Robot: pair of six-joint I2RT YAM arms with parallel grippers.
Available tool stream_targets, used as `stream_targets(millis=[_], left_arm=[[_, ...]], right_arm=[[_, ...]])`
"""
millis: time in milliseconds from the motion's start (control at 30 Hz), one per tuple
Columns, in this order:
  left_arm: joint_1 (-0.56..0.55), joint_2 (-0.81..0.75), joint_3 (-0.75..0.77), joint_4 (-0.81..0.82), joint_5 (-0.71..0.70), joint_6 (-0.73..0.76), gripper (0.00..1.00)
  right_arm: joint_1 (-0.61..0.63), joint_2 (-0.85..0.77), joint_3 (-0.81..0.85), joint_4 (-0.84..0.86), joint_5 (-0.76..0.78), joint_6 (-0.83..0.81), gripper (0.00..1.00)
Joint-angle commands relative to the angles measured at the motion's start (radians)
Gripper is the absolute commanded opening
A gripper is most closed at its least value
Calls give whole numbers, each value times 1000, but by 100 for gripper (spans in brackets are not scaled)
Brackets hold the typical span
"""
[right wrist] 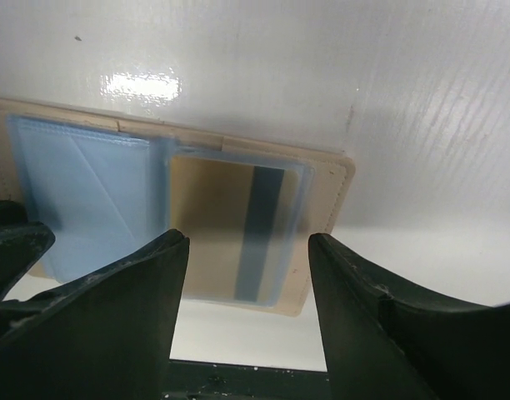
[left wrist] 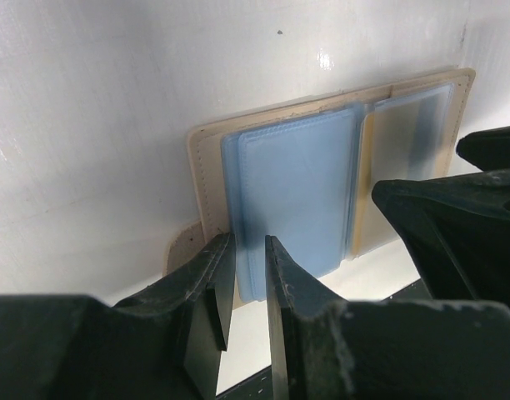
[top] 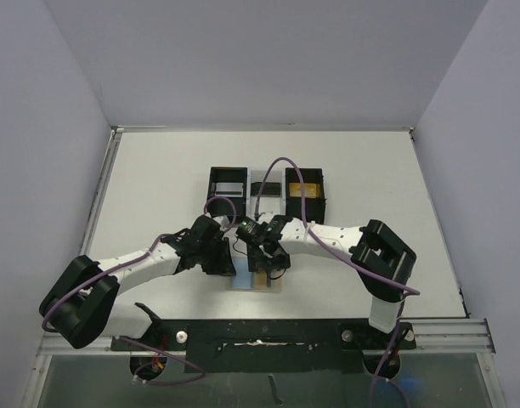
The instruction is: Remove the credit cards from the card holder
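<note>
The card holder (left wrist: 207, 167) lies open and flat on the white table near its front edge, tan with clear blue sleeves. My left gripper (left wrist: 251, 242) is shut on the left edge of the left blue sleeve (left wrist: 297, 200), which shows light blue-grey. My right gripper (right wrist: 248, 237) hangs open just above the right sleeve, holding nothing. A tan credit card (right wrist: 217, 225) with a dark stripe lies inside that sleeve. From above, both grippers (top: 228, 265) (top: 266, 265) meet over the card holder (top: 258, 286) and hide part of it.
A black-and-white three-compartment tray (top: 267, 183) stands behind the grippers; its right compartment holds a gold card (top: 303, 189) and its left one a pale card (top: 228, 188). A black rail (top: 260, 336) runs along the table's front edge. Walls close in both sides.
</note>
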Motion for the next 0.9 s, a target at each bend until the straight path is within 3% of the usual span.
stream_targets(millis=[0, 300, 867], left_arm=[[-4, 0, 21, 30, 7, 15, 20], [-3, -4, 19, 32, 8, 15, 20], [-4, -7, 15, 36, 11, 13, 20]], right_arm=[[-5, 7, -3, 71, -2, 17, 60], [-2, 55, 11, 70, -18, 9, 54], [8, 49, 49, 14, 20, 15, 61]])
